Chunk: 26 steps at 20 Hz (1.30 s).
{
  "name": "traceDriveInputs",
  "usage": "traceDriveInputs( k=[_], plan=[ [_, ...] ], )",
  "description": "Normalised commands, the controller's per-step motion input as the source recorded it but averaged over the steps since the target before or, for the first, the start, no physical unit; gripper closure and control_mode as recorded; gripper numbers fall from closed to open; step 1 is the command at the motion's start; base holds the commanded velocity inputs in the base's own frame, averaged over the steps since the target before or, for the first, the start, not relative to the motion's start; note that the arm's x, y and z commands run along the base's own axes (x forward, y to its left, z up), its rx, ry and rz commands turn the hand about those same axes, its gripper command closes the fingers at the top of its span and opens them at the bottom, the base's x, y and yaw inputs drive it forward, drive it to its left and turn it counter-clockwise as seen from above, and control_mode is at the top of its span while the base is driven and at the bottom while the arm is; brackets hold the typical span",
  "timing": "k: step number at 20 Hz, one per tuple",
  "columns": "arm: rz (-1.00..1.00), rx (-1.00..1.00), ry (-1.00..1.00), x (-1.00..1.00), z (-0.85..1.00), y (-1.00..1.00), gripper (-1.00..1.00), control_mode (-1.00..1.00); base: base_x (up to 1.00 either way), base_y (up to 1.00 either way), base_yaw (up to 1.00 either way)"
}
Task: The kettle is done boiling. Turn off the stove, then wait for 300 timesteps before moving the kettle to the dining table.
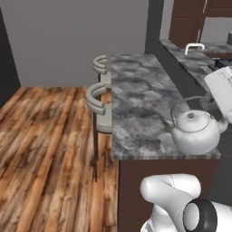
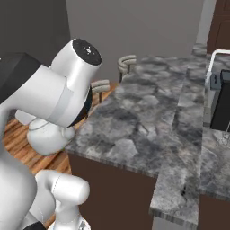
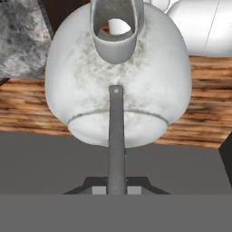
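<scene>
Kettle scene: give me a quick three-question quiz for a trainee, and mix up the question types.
1. True or false: the kettle hangs by its wire handle from the shut tool.
2. In the right base view, where is the kettle?
A) over the middle of the table
B) beside the table's near corner, over the wood floor
C) on a stool
3. What colour is the table's top?
Key: 1 true; 2 B; 3 grey, marbled.
</scene>
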Motion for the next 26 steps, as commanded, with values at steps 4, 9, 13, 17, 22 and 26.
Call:
traceDriveInputs(
  k=[4,9,13,17,22,26],
  plan=[
    [0.00,0.00,0.00,0.00,0.00,0.00,1.00,1.00,0.11,0.00,-0.32],
    [-0.04,0.03,0.00,0.10,-0.01,0.02,1.00,-1.00,0.18,0.05,-0.21],
    [-0.14,0.20,0.00,0.85,-0.10,0.02,1.00,-1.00,0.00,0.00,0.00],
    [-0.08,0.16,0.00,1.00,-0.21,0.00,1.00,-1.00,0.00,0.00,0.00],
    [-0.02,0.05,0.03,1.00,-0.43,0.00,1.00,-1.00,0.00,0.00,0.00],
    [0.00,0.00,0.08,1.00,-0.51,-0.18,1.00,-1.00,0.00,0.00,0.00]
  ],
)
